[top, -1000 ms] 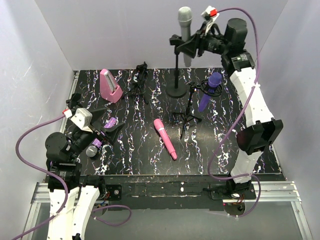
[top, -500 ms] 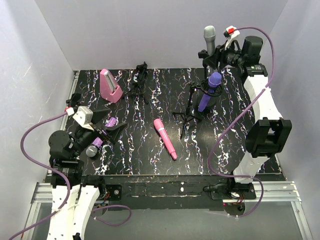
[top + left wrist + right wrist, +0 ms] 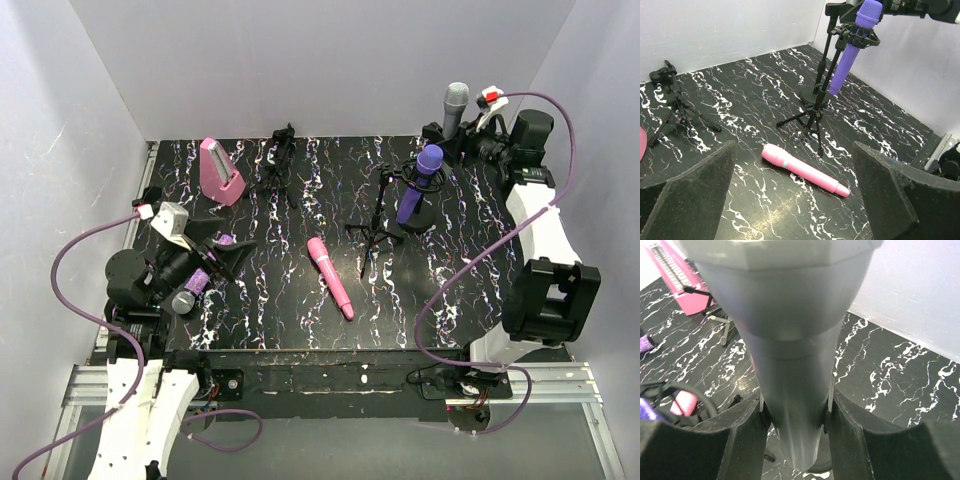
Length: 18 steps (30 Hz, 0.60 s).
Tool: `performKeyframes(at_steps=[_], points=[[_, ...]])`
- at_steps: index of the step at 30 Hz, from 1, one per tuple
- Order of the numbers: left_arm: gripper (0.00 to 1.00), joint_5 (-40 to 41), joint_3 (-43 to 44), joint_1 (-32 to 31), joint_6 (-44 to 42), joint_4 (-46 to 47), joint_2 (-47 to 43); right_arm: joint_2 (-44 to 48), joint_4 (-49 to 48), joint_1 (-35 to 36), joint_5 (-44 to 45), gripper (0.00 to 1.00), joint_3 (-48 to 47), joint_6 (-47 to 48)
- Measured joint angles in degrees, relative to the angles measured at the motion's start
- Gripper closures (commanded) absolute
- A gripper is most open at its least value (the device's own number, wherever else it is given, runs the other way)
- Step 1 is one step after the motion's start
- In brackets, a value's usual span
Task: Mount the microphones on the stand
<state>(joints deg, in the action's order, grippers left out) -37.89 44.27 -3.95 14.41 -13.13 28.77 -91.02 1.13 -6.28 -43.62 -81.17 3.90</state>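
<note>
My right gripper (image 3: 463, 135) (image 3: 795, 410) is shut on the silver-grey microphone (image 3: 456, 98) (image 3: 790, 355), upright at the back right, in the clip of a round-base stand (image 3: 815, 97). The dark purple microphone (image 3: 420, 182) (image 3: 850, 55) sits in the clip of a tripod stand (image 3: 375, 235) (image 3: 807, 117). The pink microphone (image 3: 330, 277) (image 3: 802, 170) lies flat mid-table. My left gripper (image 3: 222, 246) (image 3: 794, 147) is open and empty, facing the pink microphone from the left. The glittery purple microphone (image 3: 190, 290) with a silver head lies under my left arm.
A small empty tripod stand (image 3: 280, 165) (image 3: 672, 100) stands at the back. A pink wedge-shaped box (image 3: 220, 172) stands at the back left. White walls close the table on three sides. Purple cables hang from both wrists.
My right gripper has carried the silver-grey microphone and its stand from the back centre to the back right and lower. My left arm has shifted slightly.
</note>
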Motion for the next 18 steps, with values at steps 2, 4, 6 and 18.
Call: performKeyframes(at_steps=[2, 4, 6, 18], points=[[0.02, 0.52, 0.00, 0.00, 0.74, 0.39, 0.59, 1.99, -1.22, -0.04, -1.38, 0.64, 2.62, 0.33], [0.02, 0.90, 0.00, 0.00, 1.55, 0.90, 1.42, 3.37, -2.10, -0.04, -2.49, 0.56, 4.46, 0.39], [0.02, 1.18, 0.00, 0.00, 2.36, 1.36, 2.43, 4.50, -2.64, -0.04, -3.56, 0.47, 5.95, 0.44], [0.02, 1.70, 0.00, 0.00, 6.01, 3.50, 6.84, 10.49, -4.24, -0.48, -5.68, 0.16, 8.61, 0.39]])
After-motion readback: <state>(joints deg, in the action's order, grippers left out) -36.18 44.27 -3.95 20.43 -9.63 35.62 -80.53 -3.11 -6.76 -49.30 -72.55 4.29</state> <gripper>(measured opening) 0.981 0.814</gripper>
